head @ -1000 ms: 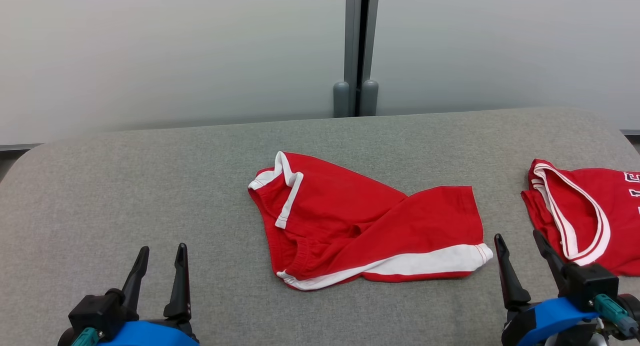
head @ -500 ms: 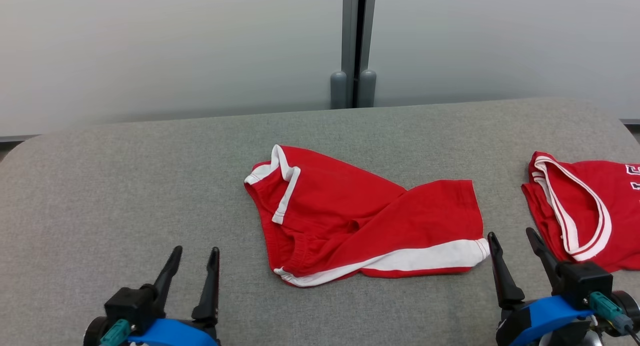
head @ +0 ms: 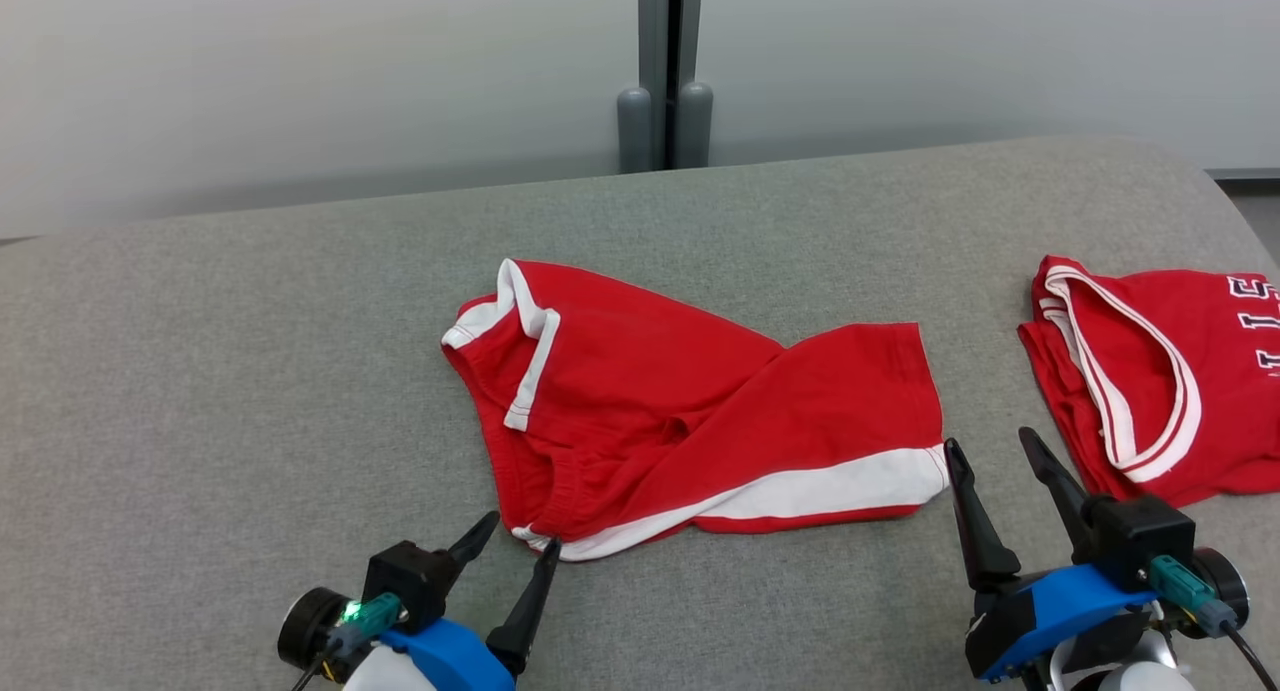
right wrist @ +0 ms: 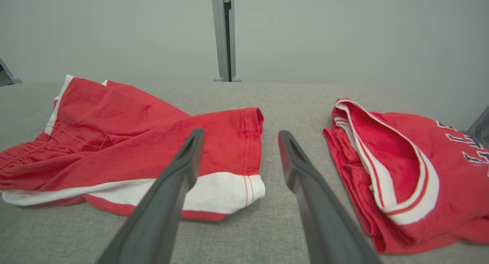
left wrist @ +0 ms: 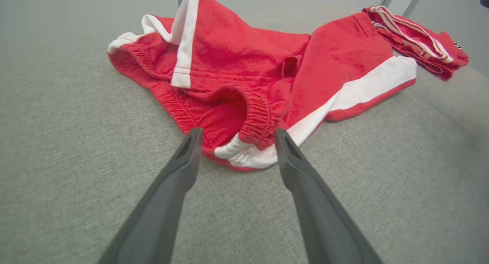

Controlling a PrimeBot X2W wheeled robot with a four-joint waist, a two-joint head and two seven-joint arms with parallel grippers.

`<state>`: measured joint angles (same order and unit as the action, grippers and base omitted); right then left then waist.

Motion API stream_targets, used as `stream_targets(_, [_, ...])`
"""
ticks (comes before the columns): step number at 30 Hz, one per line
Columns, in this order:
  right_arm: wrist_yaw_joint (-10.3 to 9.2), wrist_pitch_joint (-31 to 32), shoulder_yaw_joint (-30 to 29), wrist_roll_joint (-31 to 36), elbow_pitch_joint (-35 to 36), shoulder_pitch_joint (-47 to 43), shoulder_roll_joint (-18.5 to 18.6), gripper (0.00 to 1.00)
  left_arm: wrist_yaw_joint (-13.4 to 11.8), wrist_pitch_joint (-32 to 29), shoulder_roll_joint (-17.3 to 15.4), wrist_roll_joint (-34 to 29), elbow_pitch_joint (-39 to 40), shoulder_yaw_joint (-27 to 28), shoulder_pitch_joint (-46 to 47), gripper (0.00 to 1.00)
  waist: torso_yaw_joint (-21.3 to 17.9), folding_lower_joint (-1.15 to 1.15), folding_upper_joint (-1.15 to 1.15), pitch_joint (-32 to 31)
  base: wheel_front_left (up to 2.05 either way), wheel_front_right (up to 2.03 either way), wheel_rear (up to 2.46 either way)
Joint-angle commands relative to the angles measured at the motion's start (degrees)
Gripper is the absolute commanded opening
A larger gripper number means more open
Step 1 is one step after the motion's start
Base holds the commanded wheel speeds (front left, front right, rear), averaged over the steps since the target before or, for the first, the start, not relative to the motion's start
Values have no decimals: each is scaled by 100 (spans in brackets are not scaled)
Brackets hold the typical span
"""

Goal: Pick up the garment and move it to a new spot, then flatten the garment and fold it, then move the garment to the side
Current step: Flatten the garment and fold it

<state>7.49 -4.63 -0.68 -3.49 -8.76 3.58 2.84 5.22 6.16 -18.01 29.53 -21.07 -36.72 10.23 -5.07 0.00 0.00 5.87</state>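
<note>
A grey fabric-covered tabletop (head: 200, 371) spreads across the scene, its far edge running along pale wall panels (head: 300, 71) split by a grey post (head: 665, 71), its far right corner rounding off. The whole left stretch of the tabletop lies bare, as do a band along the far edge and a narrower strip along the near side. Red shorts (head: 650, 411) with white side stripes lie rumpled at the middle, well clear of every edge: the elastic waistband bunches toward the near left, one leg reaches out to the right with a white stripe along its near side, and a second white stripe folds over at the far left corner. A red jersey (head: 1180, 371) with white trim and dark lettering lies at the right, running past the head view's right border, set apart from the shorts by a bare strip of grey cloth. The right gripper (head: 988, 439) hangs over that strip, jaws wide and empty, one fingertip just beside the white corner of the shorts' leg hem, the other nearer the jersey's trimmed opening. The left gripper (head: 521, 533) points at the near left corner of the shorts, jaws wide, their tips on either side of the white-edged waistband corner; whether they touch the cloth cannot be told.
</note>
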Motion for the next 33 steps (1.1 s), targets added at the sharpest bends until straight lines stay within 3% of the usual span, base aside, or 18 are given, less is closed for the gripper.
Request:
stream_targets(1, [1, -55, 8, -40, -51, 86, 10, 100, 44, 41, -3, -55, -160, -54, 170, 100, -29, 0, 0, 37, 0, 0, 0])
stream_targets(9, [1, -87, 91, -41, -183, 150, 10, 100, 150, 13, 56, 42, -699, -191, 577, 100, -181, 0, 0, 149, 0, 0, 0])
stream_targets(10, [1, -70, 83, -41, -210, 166, 10, 100, 165, 20, 60, 70, -754, -192, 612, 78, -201, 0, 0, 154, 0, 0, 0])
stream_targets(11, [1, -22, 88, -41, -256, 176, 10, 100, 176, 42, 55, 116, -799, -174, 650, 24, -224, 0, 0, 159, 0, 0, 0])
stream_targets(12, [1, 23, 85, -18, -313, 192, 10, 100, 182, 26, 65, 173, -840, -165, 665, 0, -242, 0, 0, 163, 0, 0, 0])
stream_targets(26, [1, 936, 124, -183, -1816, 1176, 7, 100, 198, 148, 145, 578, -1022, -113, 704, 0, -219, 0, 0, 338, 0, 0, 0])
stream_targets(33, [1, 1000, 295, -363, -2691, 1695, 10, 100, 200, 250, 222, 582, -1059, -162, 799, 0, -83, 0, 0, 465, 0, 0, 0])
